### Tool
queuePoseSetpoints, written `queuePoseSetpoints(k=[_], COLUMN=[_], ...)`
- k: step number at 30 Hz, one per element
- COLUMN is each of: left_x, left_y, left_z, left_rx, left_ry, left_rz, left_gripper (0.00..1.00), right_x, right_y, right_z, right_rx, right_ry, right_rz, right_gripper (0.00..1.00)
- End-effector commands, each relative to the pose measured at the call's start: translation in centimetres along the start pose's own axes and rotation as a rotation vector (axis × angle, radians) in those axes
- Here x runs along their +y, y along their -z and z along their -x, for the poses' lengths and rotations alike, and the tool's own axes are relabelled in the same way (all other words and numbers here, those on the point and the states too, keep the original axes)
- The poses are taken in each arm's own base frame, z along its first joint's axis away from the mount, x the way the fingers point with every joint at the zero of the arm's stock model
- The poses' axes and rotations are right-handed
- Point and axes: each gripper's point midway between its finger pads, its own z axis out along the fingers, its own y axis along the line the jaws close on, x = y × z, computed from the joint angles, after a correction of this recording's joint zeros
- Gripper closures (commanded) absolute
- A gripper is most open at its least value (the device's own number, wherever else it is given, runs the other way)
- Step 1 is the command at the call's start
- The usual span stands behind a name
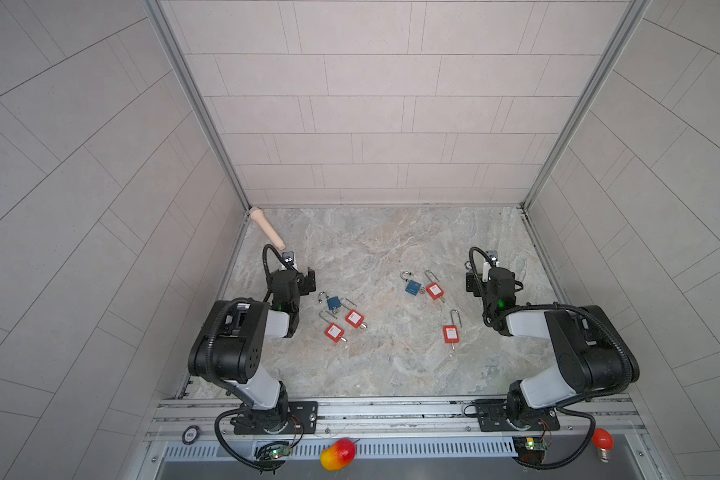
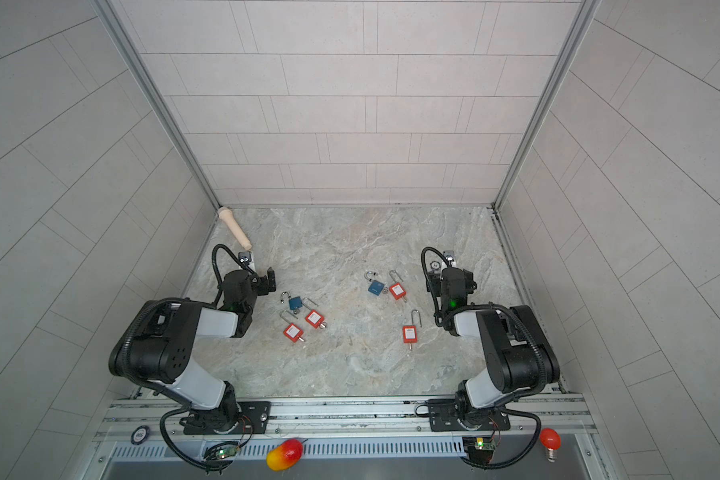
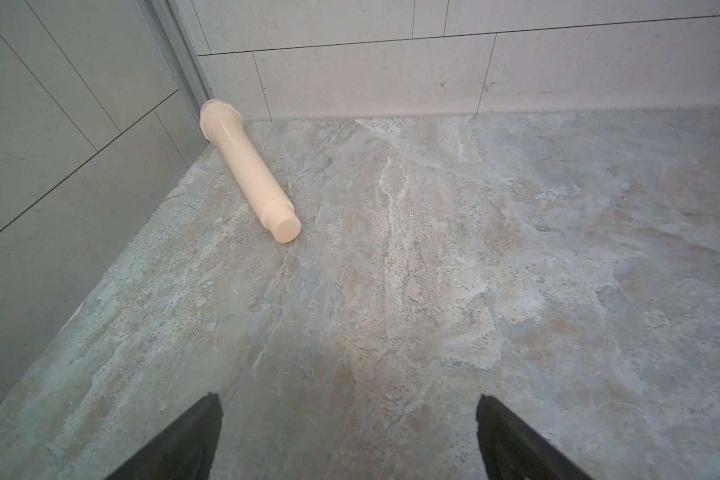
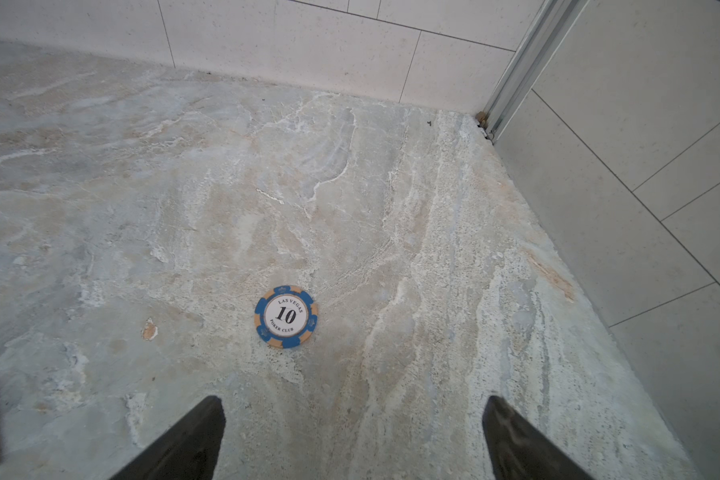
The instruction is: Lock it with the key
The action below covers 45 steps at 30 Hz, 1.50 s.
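Lying on table (image 1: 391, 365), six padlocks (image 1: 450, 333), left pincer (image 3: 346, 400) wide, right pincer (image 4: 354, 401) wide, empty

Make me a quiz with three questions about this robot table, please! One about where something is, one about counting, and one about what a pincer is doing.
1. Where does the beige tube lie on the table?
A. In the far left corner
B. In the middle
C. In the far right corner

2. How many red padlocks are there?
A. Two
B. Four
C. Six

3. What is the left pincer doing?
A. Standing open, holding nothing
B. Shut tight on nothing
C. Gripping a red padlock

Answers:
1 A: in both top views its wide end sits where the left and back walls meet.
2 B: two lie left of the middle and two right of it.
3 A: the left wrist view shows its jaws wide apart over bare table.
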Motion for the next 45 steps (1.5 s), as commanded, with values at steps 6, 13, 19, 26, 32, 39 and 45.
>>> queuePoseSetpoints(k=[6, 13, 19, 26, 32, 39, 45], left_x=[0.4, 2.2, 1.2, -3.5, -7.4, -11.1, -12.8], left_y=[0.4, 3.3, 5.8, 8.1, 9.5, 10.3, 10.6], left_z=[1.0, 4.0, 8.0, 9.0, 8.7, 8.2, 7.4], left_rx=[-0.037, -0.099, -0.024, 0.155, 0.211, 0.236, 0.252], left_ry=[0.008, 0.051, 0.096, 0.210, 0.180, 0.090, 0.042], left_rz=[0.015, 0.080, -0.005, -0.211, -0.308, -0.397, -0.422], left_gripper=[0.00, 0.00, 0.00, 0.00, 0.00, 0.00, 0.00], right_x=[-0.4, -0.4, 2.0, 4.0, 5.3, 7.3, 8.2], right_y=[0.0, 1.4, 6.0, 12.6, 16.6, 17.5, 17.1], right_z=[0.5, 3.8, 6.4, 2.9, -1.0, -5.7, -7.8], right_rx=[-0.011, 0.091, 0.121, 0.318, 0.445, 0.613, 0.706], right_ry=[-0.015, 0.013, 0.087, 0.121, 0.077, 0.071, 0.099], right_rz=[-0.016, 0.022, 0.145, 0.182, 0.192, 0.233, 0.236], right_gripper=[0.03, 0.05, 0.09, 0.14, 0.17, 0.17, 0.17])
